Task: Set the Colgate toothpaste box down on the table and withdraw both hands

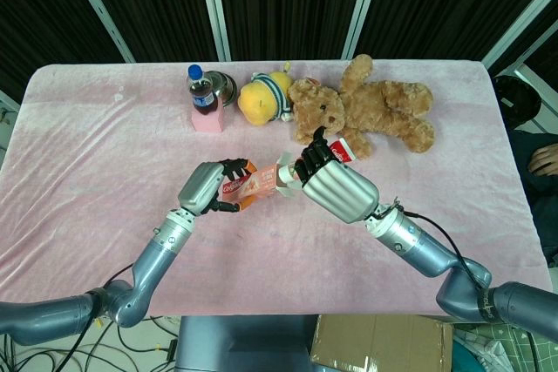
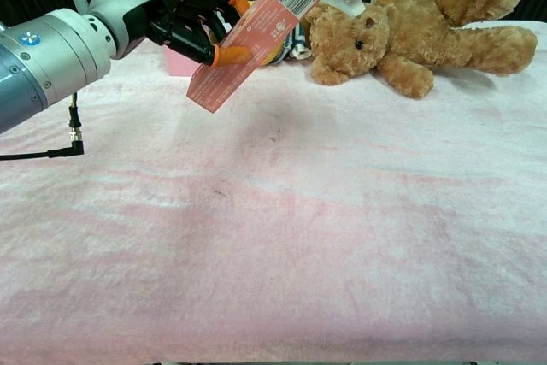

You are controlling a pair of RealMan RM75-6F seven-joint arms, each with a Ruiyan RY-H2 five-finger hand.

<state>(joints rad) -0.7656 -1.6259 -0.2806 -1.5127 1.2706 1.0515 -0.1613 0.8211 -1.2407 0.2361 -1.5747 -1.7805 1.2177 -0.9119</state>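
The Colgate toothpaste box (image 1: 258,182) is a long red and white carton held above the pink tablecloth (image 1: 105,145), tilted with its far end higher. My left hand (image 1: 212,186) grips its lower end, orange fingertips (image 2: 229,55) pressed against its side. My right hand (image 1: 333,180) wraps its dark fingers (image 1: 311,158) around the toothpaste tube sticking out of the box's open upper end (image 1: 343,152). From the chest view the box (image 2: 256,33) hangs clear of the cloth, barcode side facing me, with my left hand (image 2: 175,14) on it. The right hand is out of that view.
A brown teddy bear (image 1: 370,109) lies at the back, just beyond my right hand. A yellow plush toy (image 1: 264,98), a cola bottle (image 1: 201,89) on a pink block (image 1: 207,119) and a metal bowl (image 1: 227,86) stand at the back centre.
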